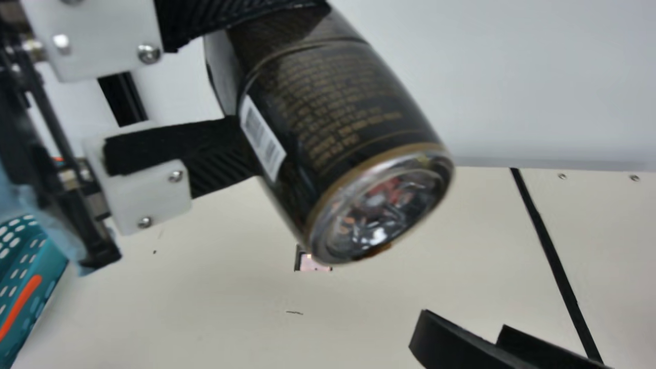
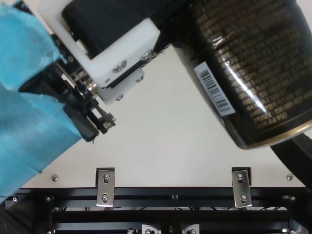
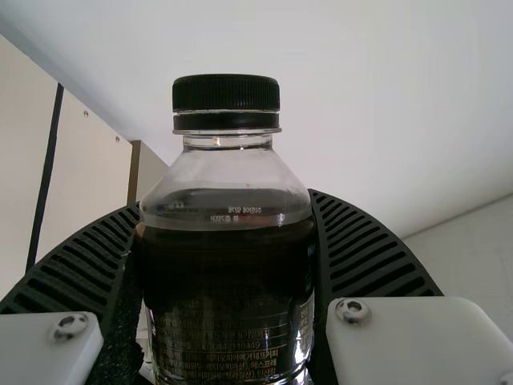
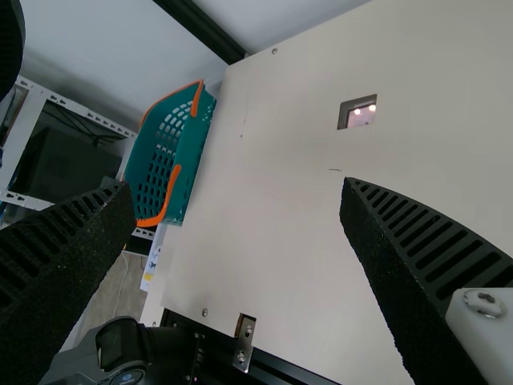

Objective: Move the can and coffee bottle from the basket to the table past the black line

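Left hand (image 1: 287,87): closed as far as the bottle's width allows, one ribbed finger on each side of the coffee bottle (image 1: 341,113). Bottle held in the air, tilted in main view, base toward 5 o'clock; black cap (image 3: 226,92) on, dark liquid below the clear shoulder. Black line (image 1: 556,261) lies on the tabletop (image 1: 215,297) toward 4 o'clock from the bottle. Teal basket (image 1: 48,259), orange-handled, at 8 o'clock in main view. Right hand (image 1: 464,320), toward 5 o'clock there: fingers wide apart, gripping nothing; right wrist view shows the same.
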### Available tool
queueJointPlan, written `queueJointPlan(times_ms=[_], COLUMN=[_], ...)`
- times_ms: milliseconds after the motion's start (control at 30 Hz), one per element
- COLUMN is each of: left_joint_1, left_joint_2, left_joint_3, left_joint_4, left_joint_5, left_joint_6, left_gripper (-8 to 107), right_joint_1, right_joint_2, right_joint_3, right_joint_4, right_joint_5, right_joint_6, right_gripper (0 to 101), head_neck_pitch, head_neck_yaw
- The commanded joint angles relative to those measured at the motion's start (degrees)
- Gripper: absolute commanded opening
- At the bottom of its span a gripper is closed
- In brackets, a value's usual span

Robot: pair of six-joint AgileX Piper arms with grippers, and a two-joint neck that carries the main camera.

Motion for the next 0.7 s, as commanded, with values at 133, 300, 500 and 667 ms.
queueJointPlan(times_ms=[133,300,500,667], left_joint_1=[0.0,0.0,0.0,0.7], left_joint_2=[0.0,0.0,0.0,0.1], left_joint_3=[0.0,0.0,0.0,0.2], left_joint_4=[0.0,0.0,0.0,-1.6], left_joint_5=[0.0,0.0,0.0,0.2], left_joint_6=[0.0,0.0,0.0,1.6], left_gripper=[10,10,10,10], right_joint_1=[0.0,0.0,0.0,0.0], right_joint_2=[0.0,0.0,0.0,0.0], right_joint_3=[0.0,0.0,0.0,0.0], right_joint_4=[0.0,0.0,0.0,0.0], right_joint_5=[0.0,0.0,0.0,0.0], right_joint_6=[0.0,0.0,0.0,0.0], right_gripper=[101,101,101,101], head_neck_pitch=[-0.8,-0.8,-0.8,-0.8], head_neck_yaw=[-1.3,-1.3,-1.3,-1.3])
